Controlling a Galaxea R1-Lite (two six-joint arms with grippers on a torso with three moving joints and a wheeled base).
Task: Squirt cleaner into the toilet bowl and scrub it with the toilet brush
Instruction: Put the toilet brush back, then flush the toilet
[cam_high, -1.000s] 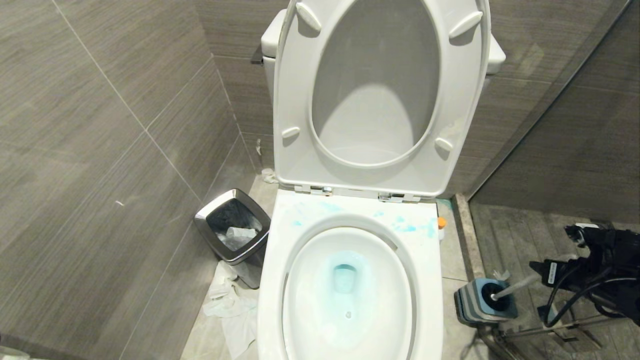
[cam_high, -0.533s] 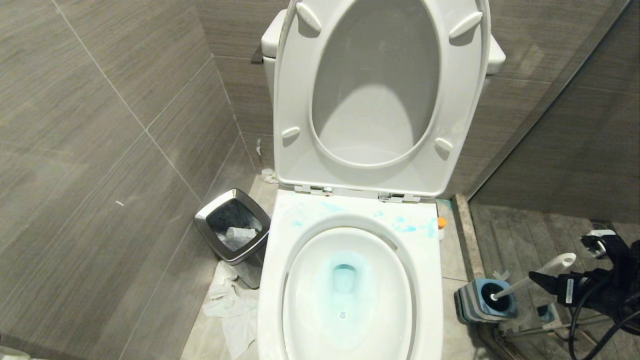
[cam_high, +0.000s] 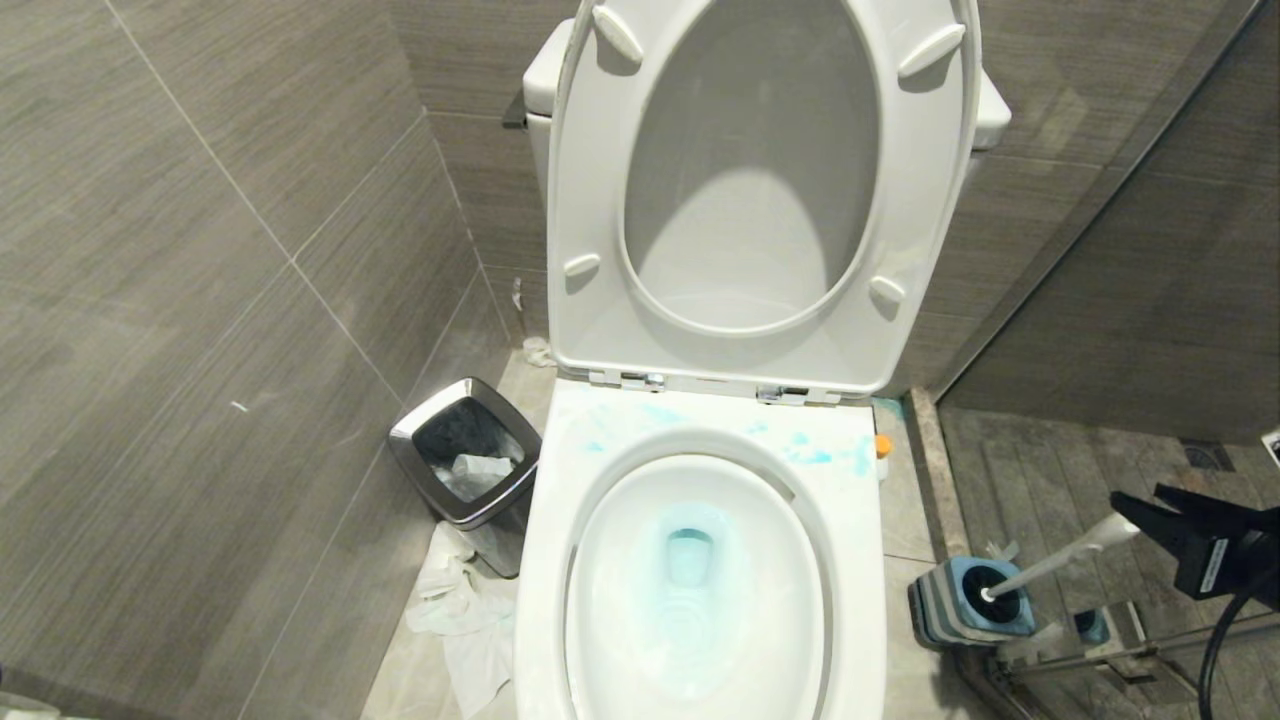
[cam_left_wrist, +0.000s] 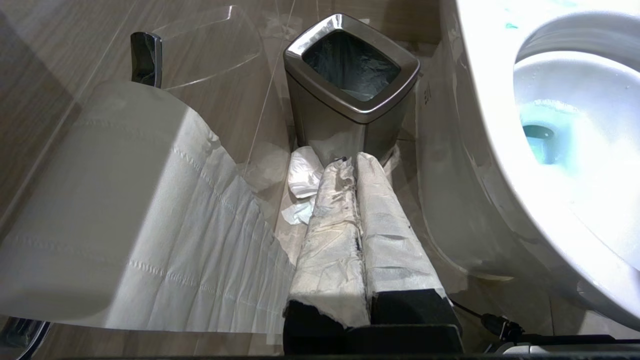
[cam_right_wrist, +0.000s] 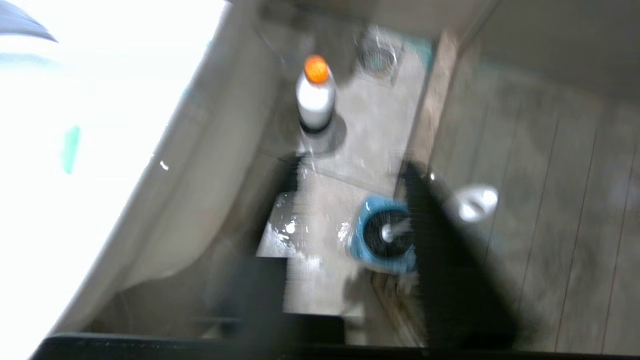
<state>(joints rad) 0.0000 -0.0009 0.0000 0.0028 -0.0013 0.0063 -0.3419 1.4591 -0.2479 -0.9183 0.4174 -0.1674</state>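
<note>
The toilet bowl (cam_high: 600, 560) stands open, seat and lid raised, with blue cleaner tinting its water and smeared on the rim. The cleaner (cam_right_wrist: 315, 97) stands on the floor beside the bowl; only its orange cap (cam_high: 882, 446) peeks out in the head view. The toilet brush (cam_high: 1050, 565) leans in its blue-and-grey holder (cam_high: 940, 610). My right gripper (cam_high: 1145, 500) hovers open by the handle's rounded end (cam_right_wrist: 477, 202), which lies outside one finger; nothing is held. My left gripper (cam_left_wrist: 350, 165), its fingers wrapped in white paper, is shut beside the bin.
A steel-rimmed trash bin (cam_high: 465, 450) stands left of the toilet with crumpled paper (cam_high: 460, 610) on the floor before it. A toilet paper roll (cam_left_wrist: 100, 200) hangs close to my left arm. A raised stone sill (cam_high: 930, 470) and a metal rack (cam_high: 1100, 650) border the brush.
My right arm has risen, its gripper still near the brush handle's end. The brush stays in its holder. The left arm has not moved.
</note>
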